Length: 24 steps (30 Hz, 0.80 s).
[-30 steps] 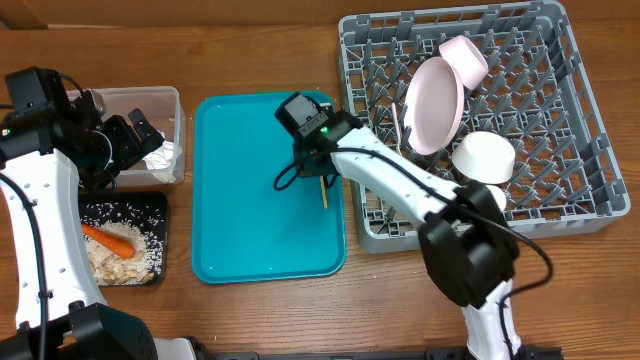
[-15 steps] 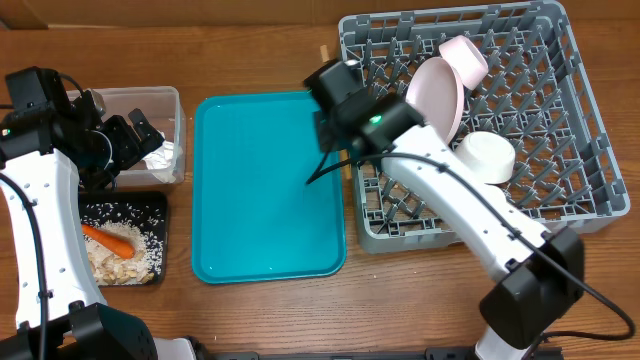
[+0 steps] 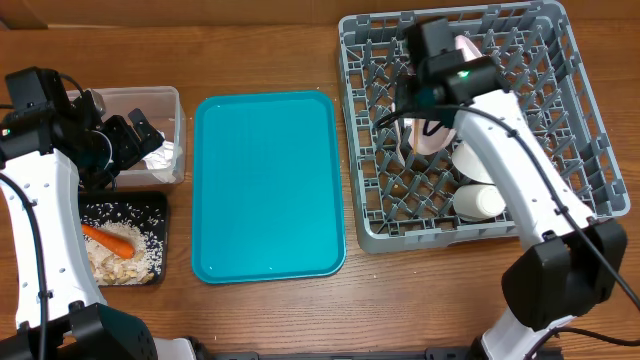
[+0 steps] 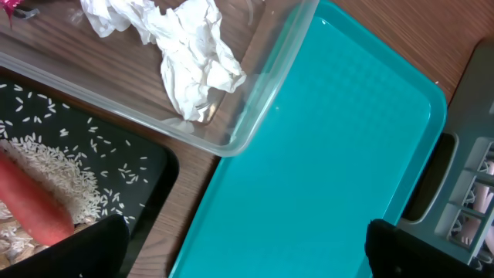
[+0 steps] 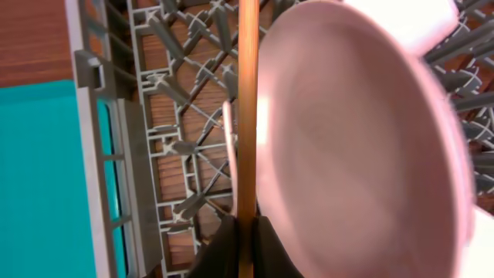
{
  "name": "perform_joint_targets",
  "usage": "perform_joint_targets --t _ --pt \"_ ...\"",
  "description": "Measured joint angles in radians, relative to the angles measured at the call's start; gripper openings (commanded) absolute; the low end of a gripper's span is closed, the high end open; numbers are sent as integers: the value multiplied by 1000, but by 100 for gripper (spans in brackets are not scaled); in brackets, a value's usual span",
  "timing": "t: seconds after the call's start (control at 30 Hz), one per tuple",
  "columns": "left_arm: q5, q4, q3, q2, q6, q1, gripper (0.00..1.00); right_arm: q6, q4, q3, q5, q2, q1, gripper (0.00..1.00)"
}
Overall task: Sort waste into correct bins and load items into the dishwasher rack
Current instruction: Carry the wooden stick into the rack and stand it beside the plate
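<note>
My right gripper (image 3: 422, 98) (image 5: 247, 243) is shut on a thin tan chopstick (image 5: 248, 116). It holds it over the left part of the grey dishwasher rack (image 3: 590, 130) (image 5: 166, 116), right beside the pale pink plate (image 5: 355, 147) that stands on edge there. A pale pink bowl (image 3: 470, 50) and a white bowl (image 3: 478, 200) also sit in the rack. My left gripper (image 3: 128, 140) (image 4: 255, 255) is open and holds nothing. It hovers by the clear tub (image 3: 170, 100) (image 4: 255, 116) with crumpled tissues (image 4: 193, 54) and a red wrapper (image 4: 11, 6). The black tray (image 3: 155, 205) holds a carrot (image 3: 108, 238) and rice (image 4: 54, 166).
The flat teal serving tray (image 3: 265, 190) (image 4: 324, 154) lies bare between the bins and the rack. The right arm stretches over the rack's front half and hides part of the plate in the overhead view.
My right gripper has carried the chopstick from the teal tray rightward to above the rack, beside the plate. The left arm has not moved.
</note>
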Motion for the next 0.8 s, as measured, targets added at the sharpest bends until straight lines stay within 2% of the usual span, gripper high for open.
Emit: perform_joint_targets --t 0.8 --pt "0 0 0 0 0 0 100 -48 130 -85 -105 6 -18 4"
